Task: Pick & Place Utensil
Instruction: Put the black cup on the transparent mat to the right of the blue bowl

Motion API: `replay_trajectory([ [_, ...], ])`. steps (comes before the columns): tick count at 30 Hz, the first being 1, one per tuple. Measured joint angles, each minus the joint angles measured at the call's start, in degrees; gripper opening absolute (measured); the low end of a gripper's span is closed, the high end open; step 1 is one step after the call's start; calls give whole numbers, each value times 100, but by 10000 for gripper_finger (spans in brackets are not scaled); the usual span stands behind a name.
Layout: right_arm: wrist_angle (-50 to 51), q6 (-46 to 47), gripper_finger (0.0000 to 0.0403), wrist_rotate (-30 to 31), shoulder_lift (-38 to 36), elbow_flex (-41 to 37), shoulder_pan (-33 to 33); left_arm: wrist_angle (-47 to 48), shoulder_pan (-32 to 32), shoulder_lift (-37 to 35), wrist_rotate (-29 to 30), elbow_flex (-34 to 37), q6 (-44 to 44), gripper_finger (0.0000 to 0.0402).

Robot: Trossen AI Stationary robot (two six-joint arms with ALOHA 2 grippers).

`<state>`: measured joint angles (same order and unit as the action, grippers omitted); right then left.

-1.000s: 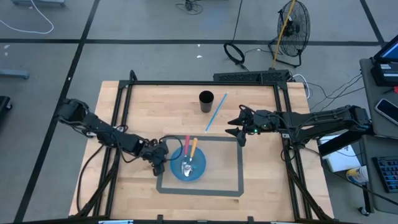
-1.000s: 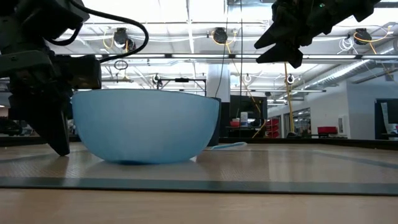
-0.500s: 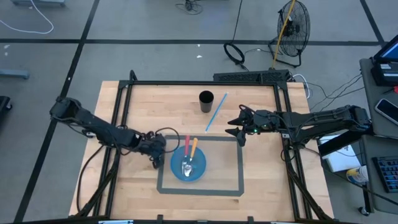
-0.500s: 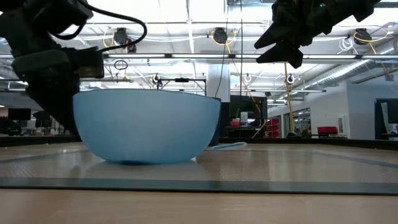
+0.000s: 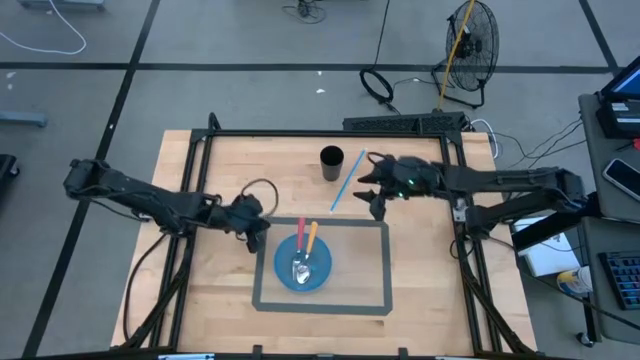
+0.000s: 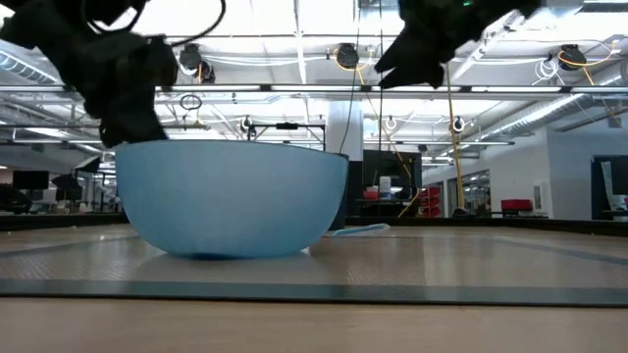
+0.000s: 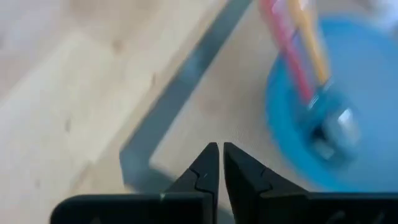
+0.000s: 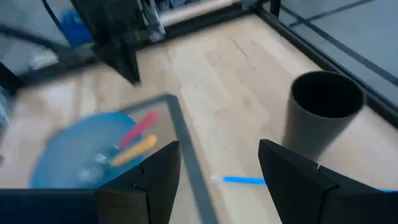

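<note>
The blue bowl (image 5: pixel 302 265) sat on the counter (image 5: pixel 420 270) inside the taped rectangle (image 5: pixel 388 265), which looked like the drop zone for the task. It already held two utensils, one with a red handle (image 5: pixel 300 235) and one with an orange handle (image 5: pixel 311 236), their handles leaning out over the far rim. A third utensil, the thin blue one (image 5: pixel 348 179), lay flat on the bare wood outside the tape, just beside the black cup (image 5: pixel 331 162), so it was judged the piece not yet collected.

The right gripper (image 5: pixel 374 193) hung above the counter near that blue utensil, its jaws spread wide and holding nothing. In the right wrist view the blue handle (image 8: pixel 244 180) showed in the gap between them, with the cup (image 8: pixel 323 111) off to one side (a good line for a descent, though the cup stood close enough to be knocked). The low view showed the gripper well above the surface.

The left gripper (image 5: pixel 254 216) sat just outside the tape's corner, near the bowl's rim, jaws pressed together with nothing between them. That placement read as an arm clear of the bowl, leaving the right arm room to work.
</note>
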<state>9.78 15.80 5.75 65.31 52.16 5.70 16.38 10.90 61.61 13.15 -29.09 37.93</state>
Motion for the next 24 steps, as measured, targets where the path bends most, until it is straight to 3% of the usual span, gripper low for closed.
replay_trajectory([
  [12, 1031, -1586, 210, -1444, 1538, 1750, 1365, -321, -318, -2065, 31, -9, -559, 49],
  [24, 2048, -2925, 210, -1669, 2977, 3022, 1728, -646, -318, -2752, 46, -12, -738, 49],
])
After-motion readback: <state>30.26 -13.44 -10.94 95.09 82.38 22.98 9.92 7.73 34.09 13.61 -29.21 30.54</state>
